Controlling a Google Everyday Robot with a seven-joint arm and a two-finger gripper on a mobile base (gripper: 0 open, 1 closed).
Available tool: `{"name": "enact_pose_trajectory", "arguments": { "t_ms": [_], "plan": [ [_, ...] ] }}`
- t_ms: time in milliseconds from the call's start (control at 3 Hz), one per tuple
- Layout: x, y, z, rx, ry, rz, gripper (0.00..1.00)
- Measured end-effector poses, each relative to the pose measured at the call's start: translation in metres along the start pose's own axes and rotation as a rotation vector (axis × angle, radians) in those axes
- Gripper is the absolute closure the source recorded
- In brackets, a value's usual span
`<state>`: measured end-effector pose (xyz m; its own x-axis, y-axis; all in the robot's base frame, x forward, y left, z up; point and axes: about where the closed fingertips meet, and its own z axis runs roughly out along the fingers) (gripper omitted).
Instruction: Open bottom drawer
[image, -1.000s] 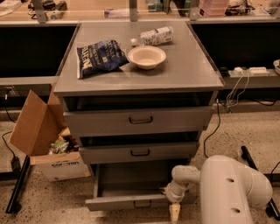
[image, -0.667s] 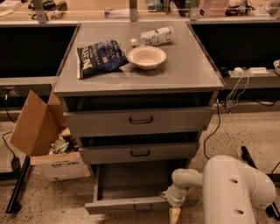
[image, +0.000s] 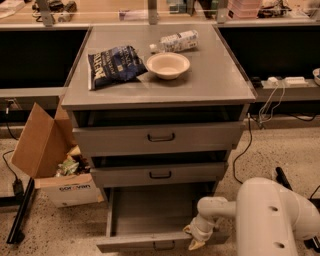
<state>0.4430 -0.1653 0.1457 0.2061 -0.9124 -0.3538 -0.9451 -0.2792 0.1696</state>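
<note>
Chip bag (image: 116, 65), bowl (image: 168, 65), bottle (image: 176, 41) on cabinet top (image: 220, 80) — cardboard box (image: 45, 145) left.

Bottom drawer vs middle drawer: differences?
Bottom drawer is pulled far out, interior showing; middle drawer sits nearly shut. Bottom drawer's front panel looks slimmer than middle drawer's. End effector is at bottom drawer's front edge, not middle drawer's. Both are grey metal.

Free from above inside bottom drawer (image: 150, 216); blocked at its front-right by gripper (image: 195, 243), on its left by cardboard box (image: 70, 189).

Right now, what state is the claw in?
Claw: low at the front panel of the pulled-out bottom drawer, right of its handle; partly open; whether it is closing cannot be told.
</note>
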Motion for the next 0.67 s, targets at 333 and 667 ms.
{"name": "enact_pose_trajectory", "arguments": {
  "t_ms": [333, 667],
  "plan": [
    [-0.002, 0.005, -0.001, 0.003, 0.000, -0.005, 0.84],
    [-0.009, 0.020, -0.003, 0.006, -0.001, -0.015, 1.00]
  ]
}}
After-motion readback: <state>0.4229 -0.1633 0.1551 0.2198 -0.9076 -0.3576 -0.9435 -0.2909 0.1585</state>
